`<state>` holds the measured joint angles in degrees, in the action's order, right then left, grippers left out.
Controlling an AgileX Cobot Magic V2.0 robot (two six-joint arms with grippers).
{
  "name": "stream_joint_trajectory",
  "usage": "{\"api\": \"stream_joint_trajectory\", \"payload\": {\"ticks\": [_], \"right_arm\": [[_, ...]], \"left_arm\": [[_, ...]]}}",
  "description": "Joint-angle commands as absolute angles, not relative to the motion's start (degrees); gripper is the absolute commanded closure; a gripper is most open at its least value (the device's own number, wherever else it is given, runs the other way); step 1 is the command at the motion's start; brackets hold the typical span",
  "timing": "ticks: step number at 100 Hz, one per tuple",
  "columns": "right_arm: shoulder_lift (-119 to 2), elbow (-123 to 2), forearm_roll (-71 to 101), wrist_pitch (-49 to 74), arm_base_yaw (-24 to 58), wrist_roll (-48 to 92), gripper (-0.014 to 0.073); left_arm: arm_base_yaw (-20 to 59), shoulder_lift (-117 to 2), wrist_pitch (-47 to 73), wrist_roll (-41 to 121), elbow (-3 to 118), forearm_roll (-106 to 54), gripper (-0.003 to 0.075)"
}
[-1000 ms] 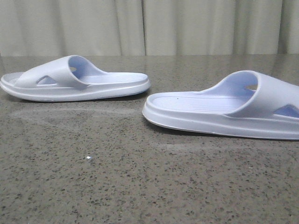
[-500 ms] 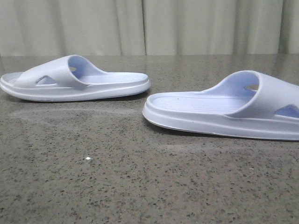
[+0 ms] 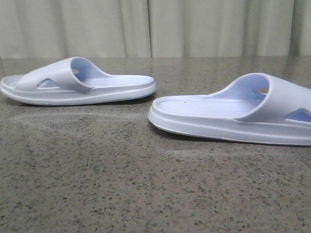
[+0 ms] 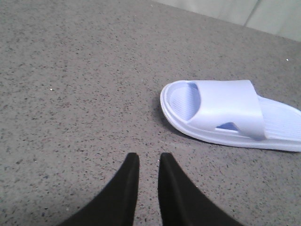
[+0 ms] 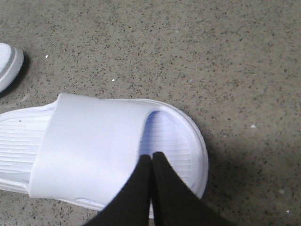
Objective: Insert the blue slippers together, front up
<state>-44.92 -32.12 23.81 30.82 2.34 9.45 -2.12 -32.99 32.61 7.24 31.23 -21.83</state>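
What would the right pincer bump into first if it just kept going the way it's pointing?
Most likely the slipper right under it: the shut right pincer points at the toe end by the strap's edge. How much gap remains is unclear.

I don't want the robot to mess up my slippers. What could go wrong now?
The right gripper is shut right above the right slipper, so it might push it away instead of grabbing it. The left gripper hangs over bare table, beside the left slipper, and could miss it. The slippers lie heel to heel, so they need turning.
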Motion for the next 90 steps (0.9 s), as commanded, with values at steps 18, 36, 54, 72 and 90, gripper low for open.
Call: {"api": "stream_joint_trajectory", "payload": {"ticks": [18,36,54,72,90], "right_arm": [[-45.1,-34.5,22.3,29.3,1.8,9.5,0.0338],[-47.5,-34.5,22.0,28.5,1.8,9.5,0.0295],[-52.5,-34.5,21.9,28.4,-2.5,9.5,0.0295],[-56.0,-34.5,27.3,29.7,-8.2,16.7,0.0296],[-58.9,-34.5,45.0,33.6,-12.1,31.6,0.0296]], "left_arm": [[-1.7,-36.5,29.8,11.8,33.4,-31.0,0.0244],[-1.7,-38.2,29.8,11.9,33.9,-31.8,0.0266],[-1.7,-39.2,30.0,12.2,33.9,-32.0,0.0278],[-1.7,-39.5,29.9,12.3,33.9,-32.0,0.0278],[-1.7,-39.5,29.7,12.4,33.9,-32.0,0.0278]]}}
